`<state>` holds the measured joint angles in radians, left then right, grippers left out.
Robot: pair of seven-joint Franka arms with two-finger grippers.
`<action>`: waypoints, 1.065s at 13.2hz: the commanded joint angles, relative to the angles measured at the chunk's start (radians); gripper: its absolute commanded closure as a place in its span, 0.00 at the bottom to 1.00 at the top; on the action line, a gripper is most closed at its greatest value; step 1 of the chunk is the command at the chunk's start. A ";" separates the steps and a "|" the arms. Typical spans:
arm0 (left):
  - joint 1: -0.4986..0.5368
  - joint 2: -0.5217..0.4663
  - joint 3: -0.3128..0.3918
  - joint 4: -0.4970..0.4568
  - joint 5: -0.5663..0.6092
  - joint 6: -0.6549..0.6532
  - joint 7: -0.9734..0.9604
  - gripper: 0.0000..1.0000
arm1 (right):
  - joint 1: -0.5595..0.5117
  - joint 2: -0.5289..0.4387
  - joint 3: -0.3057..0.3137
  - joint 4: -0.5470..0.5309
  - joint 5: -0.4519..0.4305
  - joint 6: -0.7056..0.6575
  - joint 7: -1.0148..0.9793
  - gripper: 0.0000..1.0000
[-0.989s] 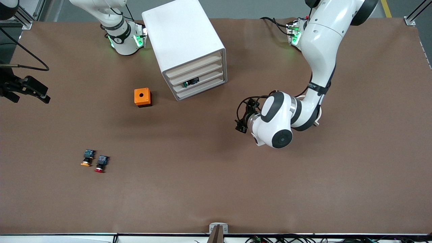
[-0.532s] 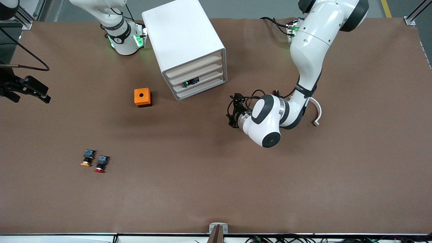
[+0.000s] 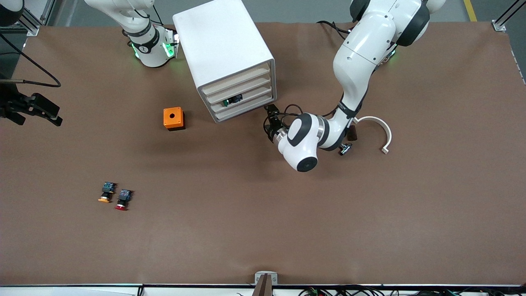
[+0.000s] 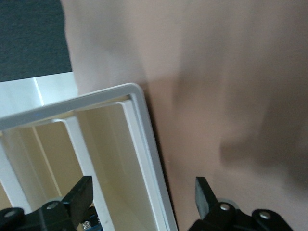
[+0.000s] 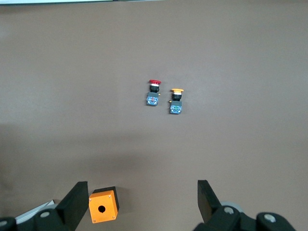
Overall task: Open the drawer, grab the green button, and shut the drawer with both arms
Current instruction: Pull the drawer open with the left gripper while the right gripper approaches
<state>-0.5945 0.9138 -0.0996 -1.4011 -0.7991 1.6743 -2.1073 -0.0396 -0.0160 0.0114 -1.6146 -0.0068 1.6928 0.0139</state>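
The white cabinet (image 3: 224,49) stands near the robots' bases, its four beige drawer fronts facing the front camera. The drawer (image 3: 246,100), second from bottom, sits flush with the others. The green-capped button (image 3: 231,100) shows inside it. My left gripper (image 3: 270,115) is open, low, just off the cabinet's front corner at the left arm's end. In the left wrist view its fingers straddle the cabinet's frame edge (image 4: 144,144), the gripper (image 4: 144,202) apart from it. My right gripper (image 5: 139,202) is open and empty, high over the table, at the left edge of the front view.
An orange box with a hole (image 3: 174,118) sits beside the cabinet toward the right arm's end, also in the right wrist view (image 5: 102,204). An orange-capped button (image 3: 106,193) and a red-capped button (image 3: 123,199) lie nearer the front camera. A white curved piece (image 3: 386,128) lies by the left arm.
My left arm has swung toward the cabinet, bringing its gripper from mid-table to the cabinet's front corner. The right arm has not moved.
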 commanded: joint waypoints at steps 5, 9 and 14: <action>-0.036 0.034 0.006 0.008 -0.118 -0.178 -0.049 0.39 | -0.020 0.038 0.013 -0.004 0.045 0.007 0.000 0.00; -0.050 0.039 0.006 0.008 -0.141 -0.183 -0.076 0.50 | -0.005 0.054 0.013 -0.011 0.048 0.005 0.020 0.00; -0.064 0.048 0.006 0.008 -0.175 -0.183 -0.082 0.60 | 0.075 0.080 0.013 -0.008 0.099 0.002 0.286 0.00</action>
<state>-0.6509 0.9505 -0.0997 -1.4029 -0.9340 1.5053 -2.1700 0.0032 0.0528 0.0239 -1.6211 0.0726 1.6947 0.1864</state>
